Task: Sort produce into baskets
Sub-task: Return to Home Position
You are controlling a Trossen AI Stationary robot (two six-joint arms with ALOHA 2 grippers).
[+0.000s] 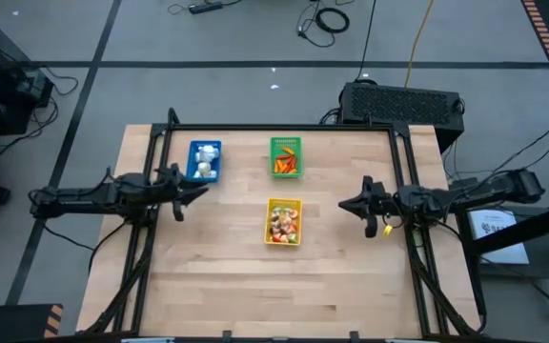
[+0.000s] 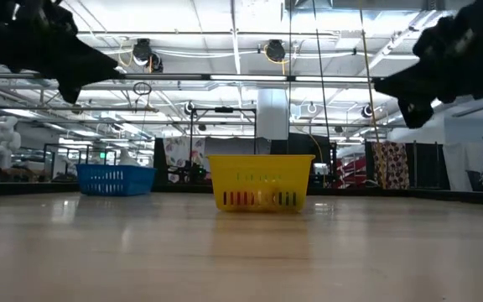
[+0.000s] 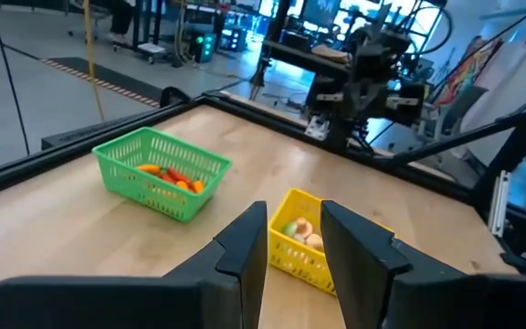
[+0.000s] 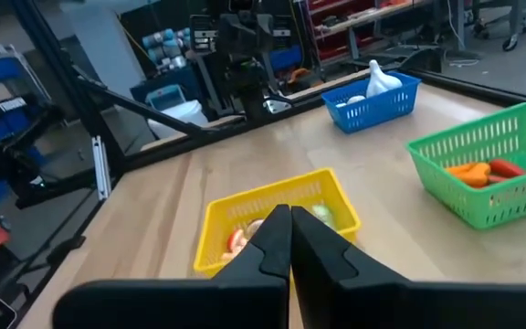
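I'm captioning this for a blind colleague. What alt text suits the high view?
Three baskets sit on a wooden table: a blue basket of white pieces, a green basket of orange pieces, and a yellow basket of mixed produce. The left gripper and right gripper hang at opposite sides, clear of all three.

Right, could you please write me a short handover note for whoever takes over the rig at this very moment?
The left end effector is open and empty, raised at the left edge of the table beside the blue basket. The right end effector is shut with nothing in it, raised at the right edge.
The blue basket holds white bulbs, the green basket orange and red peppers, and the yellow basket in the middle mixed pieces.
Done: no produce lies loose on the table.
Left: probably only parking the arms; check whether the yellow basket's mix needs sorting.
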